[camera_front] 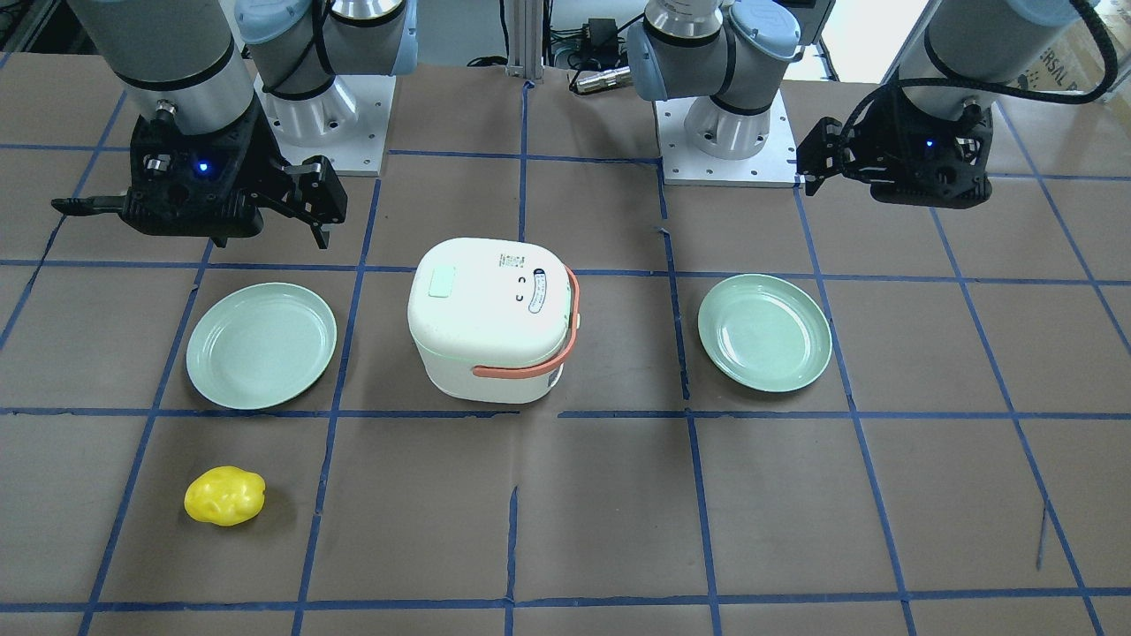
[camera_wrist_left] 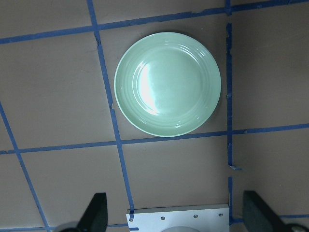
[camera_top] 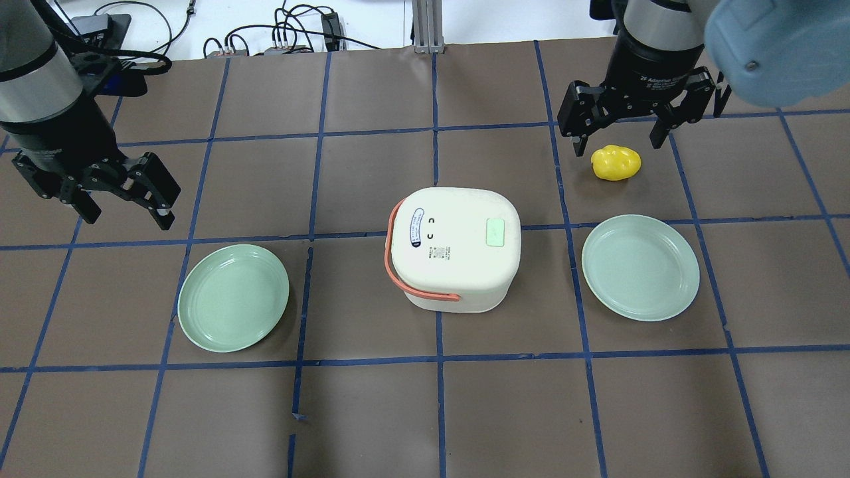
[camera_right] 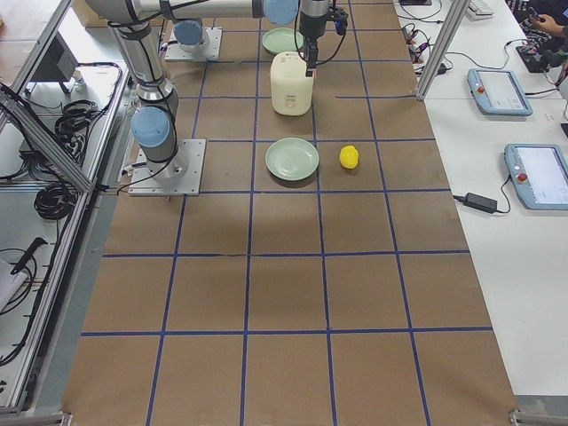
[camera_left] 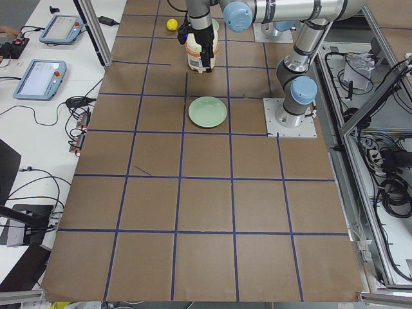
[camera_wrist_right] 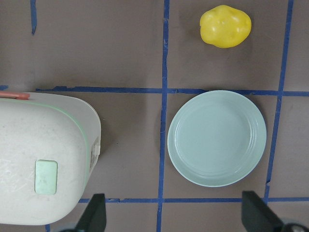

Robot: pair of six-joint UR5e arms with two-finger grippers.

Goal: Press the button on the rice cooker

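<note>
Overhead exterior: we are seeing the button point(camera_top: 499, 232) on the cooker point(camera_top: 465, 272) nearer the released right pincer point(camera_top: 618, 143) than the released left pincer point(camera_top: 125, 214).

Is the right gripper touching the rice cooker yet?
Apart. The overhead view shows the right gripper open above the yellow object, with bare table between it and the rice cooker.

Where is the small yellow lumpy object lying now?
Overhead view: the yellow lumpy object lies on the robot's right, just beyond the pale green round plate.
</note>
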